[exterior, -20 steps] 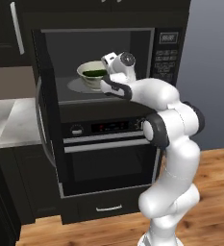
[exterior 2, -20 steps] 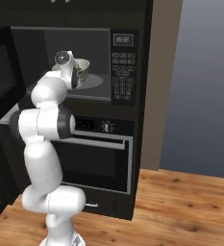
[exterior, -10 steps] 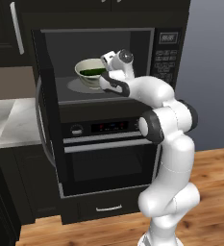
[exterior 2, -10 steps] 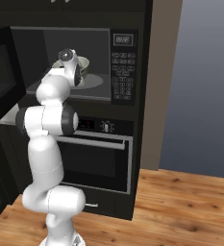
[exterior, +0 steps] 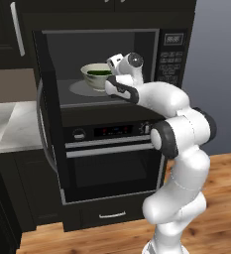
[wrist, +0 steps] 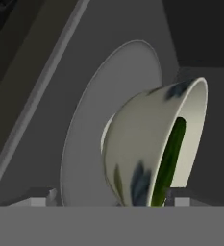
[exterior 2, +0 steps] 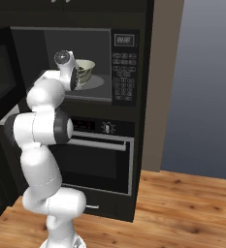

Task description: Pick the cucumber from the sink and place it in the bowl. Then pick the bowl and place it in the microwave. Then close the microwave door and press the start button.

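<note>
The pale bowl [exterior: 93,77] stands on the round turntable [exterior: 77,89] inside the open microwave [exterior: 169,58]. The dark green cucumber [exterior: 98,73] lies in it. My gripper [exterior: 109,75] is at the bowl's right rim, open. In the hand view the bowl [wrist: 142,144] fills the middle with the cucumber [wrist: 170,158] along its inner wall, and my fingertips [wrist: 42,199] stand wide apart on either side of its near edge. From the right, the gripper [exterior 2: 77,76] is just in front of the bowl [exterior 2: 87,69]. The microwave door [exterior 2: 0,68] is swung open to the left. The sink is out of view.
The keypad and display [exterior 2: 122,68] are on the microwave's right side. A black oven [exterior: 112,163] with a horizontal handle sits directly below. White marble counter [exterior: 5,124] lies to the left, wood floor [exterior 2: 182,208] to the right.
The jaws have opened and let go of the bowl, which now rests on the turntable. The arm has barely moved.
</note>
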Available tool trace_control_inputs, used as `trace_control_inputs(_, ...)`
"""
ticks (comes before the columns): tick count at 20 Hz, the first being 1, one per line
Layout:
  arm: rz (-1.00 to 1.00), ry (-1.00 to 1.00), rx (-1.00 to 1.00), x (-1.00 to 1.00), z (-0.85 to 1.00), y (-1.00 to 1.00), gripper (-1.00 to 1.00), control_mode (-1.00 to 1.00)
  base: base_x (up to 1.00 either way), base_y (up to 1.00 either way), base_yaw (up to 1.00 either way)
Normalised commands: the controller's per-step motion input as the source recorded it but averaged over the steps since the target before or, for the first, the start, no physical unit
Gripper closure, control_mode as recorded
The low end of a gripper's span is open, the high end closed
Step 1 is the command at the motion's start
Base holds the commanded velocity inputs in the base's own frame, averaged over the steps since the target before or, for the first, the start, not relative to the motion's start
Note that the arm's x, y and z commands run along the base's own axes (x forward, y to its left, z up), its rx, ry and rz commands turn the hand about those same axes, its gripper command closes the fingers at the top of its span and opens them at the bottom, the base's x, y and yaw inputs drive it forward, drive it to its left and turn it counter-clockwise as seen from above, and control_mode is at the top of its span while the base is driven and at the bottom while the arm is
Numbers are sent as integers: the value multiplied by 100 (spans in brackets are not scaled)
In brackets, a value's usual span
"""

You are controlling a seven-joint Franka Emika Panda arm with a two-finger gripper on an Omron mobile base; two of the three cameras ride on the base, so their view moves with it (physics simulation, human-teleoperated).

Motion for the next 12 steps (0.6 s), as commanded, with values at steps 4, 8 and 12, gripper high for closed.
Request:
trace_control_inputs(4, 0, -9, 11, -100, 1, 0, -100, -100, 0, 0, 0)
trace_control_inputs(8, 0, 0, 12, -100, 20, 0, -100, -100, 0, 0, 0)
trace_control_inputs(12, 0, 2, 12, -100, 59, 0, -100, -100, 0, 0, 0)
